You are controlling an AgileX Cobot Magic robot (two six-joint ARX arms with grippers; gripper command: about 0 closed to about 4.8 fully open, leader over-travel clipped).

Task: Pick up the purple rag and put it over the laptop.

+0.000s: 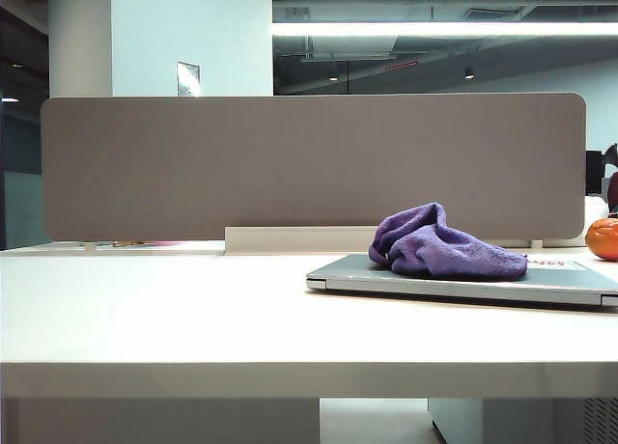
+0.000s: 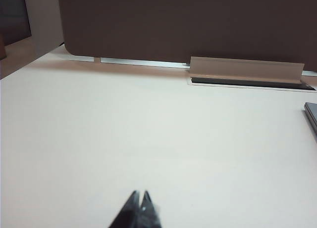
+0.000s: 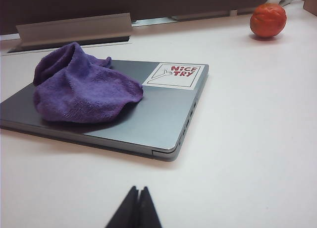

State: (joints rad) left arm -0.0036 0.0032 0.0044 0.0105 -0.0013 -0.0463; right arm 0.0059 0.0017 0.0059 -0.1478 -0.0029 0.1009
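Observation:
The purple rag (image 1: 439, 243) (image 3: 81, 86) lies rumpled on the lid of the closed silver-grey laptop (image 1: 570, 282) (image 3: 163, 119), which rests flat on the white table at the right. A white sticker (image 3: 174, 75) with red print shows on the lid beside the rag. My right gripper (image 3: 138, 189) is shut with nothing in it, held above the height of the table top, well back from the laptop's front edge. My left gripper (image 2: 140, 193) is also shut and empty, over bare table, with only a corner of the laptop (image 2: 312, 116) at the side. Neither arm shows in the exterior view.
An orange-red round fruit (image 1: 603, 238) (image 3: 267, 20) sits on the table beyond the laptop at the far right. A grey partition panel (image 1: 309, 164) stands along the table's back edge, with a cable flap (image 2: 245, 69) at its foot.

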